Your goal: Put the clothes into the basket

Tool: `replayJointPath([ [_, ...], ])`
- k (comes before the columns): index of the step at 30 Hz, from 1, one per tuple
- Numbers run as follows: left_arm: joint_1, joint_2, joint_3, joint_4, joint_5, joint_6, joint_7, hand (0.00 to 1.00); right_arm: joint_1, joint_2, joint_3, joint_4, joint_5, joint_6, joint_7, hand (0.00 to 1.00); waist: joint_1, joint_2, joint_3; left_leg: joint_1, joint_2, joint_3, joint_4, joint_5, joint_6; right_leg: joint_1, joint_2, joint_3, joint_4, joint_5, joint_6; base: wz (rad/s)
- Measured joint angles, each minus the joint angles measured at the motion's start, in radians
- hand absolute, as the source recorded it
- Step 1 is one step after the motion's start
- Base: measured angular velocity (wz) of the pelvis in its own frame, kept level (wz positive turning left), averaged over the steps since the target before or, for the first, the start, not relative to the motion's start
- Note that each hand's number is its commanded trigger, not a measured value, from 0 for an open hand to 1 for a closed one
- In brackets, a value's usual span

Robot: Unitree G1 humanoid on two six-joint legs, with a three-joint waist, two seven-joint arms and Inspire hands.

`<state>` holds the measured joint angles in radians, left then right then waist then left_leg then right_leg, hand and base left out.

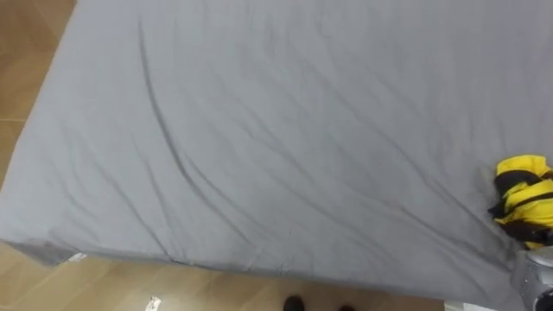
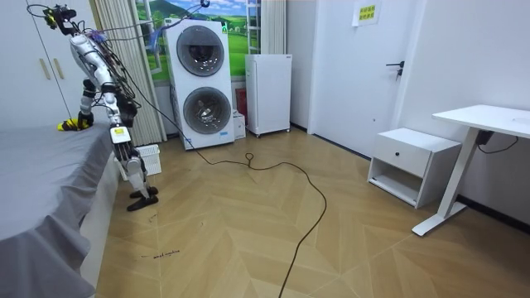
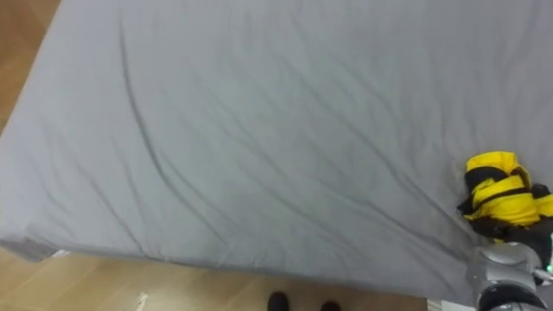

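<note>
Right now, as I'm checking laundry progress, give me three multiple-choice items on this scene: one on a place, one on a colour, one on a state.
1. Where is the garment?
A. On the bed, at the robot's right
B. On the floor
C. On the desk

2. What colours is it?
A. Red and white
B. Yellow and black
C. Plain blue

3. How does it lie?
A. Spread flat
B. On a hanger
C. Bunched up

Answers:
1 A: it rests on the grey sheet near the eye views' right edge.
2 B: yellow cloth with black bands.
3 C: it sits in a crumpled heap.
</note>
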<state>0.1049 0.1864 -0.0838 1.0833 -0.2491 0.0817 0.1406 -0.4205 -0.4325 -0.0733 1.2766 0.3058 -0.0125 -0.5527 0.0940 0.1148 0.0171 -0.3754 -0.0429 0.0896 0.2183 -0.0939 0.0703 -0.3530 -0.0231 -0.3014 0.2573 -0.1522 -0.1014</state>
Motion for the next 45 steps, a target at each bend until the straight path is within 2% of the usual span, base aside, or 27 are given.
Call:
replayJointPath([
  [3, -0.008, 0.0, 0.0, 0.0, 0.002, -0.001, -0.001, 0.0, -0.001, 0.0, 0.003, 0.0, 0.003, -0.003, 0.005, 1.0, 0.0, -0.001, 0.0012, 0.002, 0.0, 0.008, -0.005, 0.0, 0.0, -0.001, 0.0, 0.004, 0.001, -0.001, 0.001, -0.06],
  [6, -0.013, 0.0, 0.001, -0.002, 0.002, -0.016, -0.001, 0.0, 0.0, 0.0, 0.002, -0.001, 0.026, -0.014, 0.024, 1.0, -0.001, -0.011, 0.0058, 0.007, 0.0, 0.022, -0.01, 0.0, 0.0, -0.004, 0.0, 0.02, 0.005, -0.002, 0.003, -0.15],
  [7, -0.013, 0.001, 0.002, -0.003, 0.002, -0.023, -0.001, 0.0, 0.001, 0.0, 0.002, 0.0, 0.046, -0.018, 0.035, 1.0, -0.001, -0.017, 0.0096, 0.019, -0.001, 0.028, -0.019, 0.0, 0.0, 0.001, 0.0, 0.025, 0.006, -0.003, 0.004, -0.13],
  [12, -0.011, 0.001, 0.006, -0.029, 0.004, -0.03, -0.004, 0.0, 0.064, 0.015, 0.001, -0.064, 0.166, -0.015, 0.072, 1.0, -0.008, -0.063, 0.0098, 0.074, -0.003, 0.059, -0.033, 0.0, 0.0, 0.047, 0.0, 0.05, -0.005, -0.008, 0.011, -0.13],
  [15, 0.003, 0.007, 0.016, -0.064, 0.006, -0.05, 0.003, 0.0, 0.154, 0.039, -0.035, -0.158, 0.19, -0.014, 0.076, 1.0, -0.031, -0.101, 0.0045, 0.131, -0.008, 0.06, -0.039, 0.0, -0.001, 0.117, 0.0, 0.055, -0.036, -0.011, 0.016, -0.01],
  [16, 0.016, 0.011, 0.026, -0.086, 0.006, -0.053, 0.007, 0.0, 0.191, 0.052, -0.038, -0.199, 0.191, -0.015, 0.077, 1.0, -0.051, -0.118, 0.0036, 0.158, -0.009, 0.064, -0.041, -0.001, -0.001, 0.145, 0.001, 0.059, -0.044, -0.012, 0.017, 0.0],
  [18, 0.027, 0.011, 0.045, -0.093, 0.028, -0.055, 0.008, 0.0, 0.274, 0.075, -0.047, -0.299, 0.198, -0.009, 0.078, 1.0, -0.066, -0.152, -0.0042, 0.214, -0.006, 0.088, -0.053, -0.008, -0.007, 0.203, 0.008, 0.082, -0.072, -0.012, 0.018, -0.24],
  [20, 0.041, 0.008, 0.054, -0.108, 0.028, -0.053, 0.007, 0.0, 0.346, 0.081, -0.061, -0.402, 0.195, -0.005, 0.087, 1.0, -0.078, -0.165, -0.0109, 0.258, -0.001, 0.103, -0.055, -0.022, -0.008, 0.238, 0.015, 0.107, -0.079, -0.015, 0.02, -0.41],
  [21, 0.06, -0.002, 0.084, -0.108, 0.027, -0.037, 0.012, 0.0, 0.375, 0.085, -0.076, -0.459, 0.183, -0.005, 0.089, 1.0, -0.094, -0.168, -0.0138, 0.287, -0.001, 0.11, -0.055, -0.027, -0.009, 0.268, 0.016, 0.12, -0.086, -0.016, 0.022, -0.41],
  [22, 0.066, -0.005, 0.095, -0.111, 0.027, -0.035, 0.016, 0.0, 0.388, 0.086, -0.081, -0.486, 0.174, -0.005, 0.089, 1.0, -0.102, -0.169, -0.0147, 0.299, -0.001, 0.118, -0.055, -0.029, -0.009, 0.275, 0.016, 0.129, -0.088, -0.016, 0.023, -0.42],
  [23, 0.098, -0.007, 0.102, -0.119, 0.027, -0.035, 0.023, 0.0, 0.411, 0.086, -0.092, -0.539, 0.166, -0.005, 0.089, 1.0, -0.118, -0.17, -0.0157, 0.319, 0.0, 0.128, -0.055, -0.033, -0.009, 0.29, 0.017, 0.145, -0.089, -0.017, 0.024, -0.34],
  [26, 0.13, -0.007, 0.102, -0.122, 0.027, -0.031, 0.029, 0.0, 0.467, 0.087, -0.113, -0.631, 0.169, -0.005, 0.088, 1.0, -0.142, -0.171, -0.0153, 0.351, 0.004, 0.128, -0.056, -0.045, -0.016, 0.316, 0.024, 0.171, -0.088, -0.018, 0.025, -0.31],
  [27, 0.132, -0.007, 0.103, -0.122, 0.027, -0.017, 0.031, 0.0, 0.484, 0.087, -0.113, -0.652, 0.168, -0.005, 0.089, 1.0, -0.148, -0.171, -0.0147, 0.363, 0.006, 0.129, -0.056, -0.049, -0.018, 0.32, 0.027, 0.178, -0.088, -0.018, 0.025, -0.17],
  [30, 0.138, -0.008, 0.123, -0.118, 0.028, 0.003, 0.031, 0.0, 0.498, 0.087, -0.117, -0.671, 0.161, -0.004, 0.09, 1.0, -0.165, -0.178, -0.0106, 0.384, 0.007, 0.136, -0.057, -0.05, -0.018, 0.335, 0.031, 0.196, -0.087, -0.018, 0.026, -0.16],
  [32, 0.147, -0.008, 0.145, -0.116, 0.042, 0.012, 0.027, 0.0, 0.506, 0.087, -0.153, -0.671, 0.153, -0.003, 0.09, 1.0, -0.178, -0.174, -0.0087, 0.399, 0.019, 0.157, -0.058, -0.068, -0.021, 0.339, 0.045, 0.217, -0.087, -0.02, 0.027, -0.15],
  [38, 0.15, -0.004, 0.163, -0.116, 0.049, 0.038, 0.034, 0.0, 0.54, 0.088, -0.207, -0.672, 0.138, 0.005, 0.076, 1.0, -0.2, -0.165, -0.0064, 0.407, 0.044, 0.177, -0.06, -0.106, -0.018, 0.331, 0.075, 0.243, -0.079, -0.013, 0.024, -0.14],
  [42, 0.162, -0.004, 0.187, -0.106, 0.068, 0.053, 0.021, 0.0, 0.565, 0.088, -0.255, -0.708, 0.108, 0.016, 0.076, 1.0, -0.211, -0.165, -0.0031, 0.424, 0.048, 0.203, -0.07, -0.108, -0.019, 0.329, 0.08, 0.268, -0.068, -0.012, 0.022, -0.22],
  [43, 0.174, -0.004, 0.201, -0.106, 0.074, 0.057, 0.016, 0.0, 0.567, 0.089, -0.276, -0.708, 0.107, 0.016, 0.077, 1.0, -0.229, -0.162, -0.0033, 0.428, 0.048, 0.205, -0.071, -0.109, -0.021, 0.334, 0.081, 0.269, -0.072, -0.012, 0.022, -0.09],
  [45, 0.183, -0.004, 0.202, -0.106, 0.1, 0.064, 0.014, 0.0, 0.578, 0.089, -0.315, -0.706, 0.104, 0.016, 0.074, 1.0, -0.242, -0.158, -0.0021, 0.432, 0.048, 0.208, -0.075, -0.109, -0.021, 0.335, 0.082, 0.273, -0.072, -0.012, 0.022, -0.05],
])
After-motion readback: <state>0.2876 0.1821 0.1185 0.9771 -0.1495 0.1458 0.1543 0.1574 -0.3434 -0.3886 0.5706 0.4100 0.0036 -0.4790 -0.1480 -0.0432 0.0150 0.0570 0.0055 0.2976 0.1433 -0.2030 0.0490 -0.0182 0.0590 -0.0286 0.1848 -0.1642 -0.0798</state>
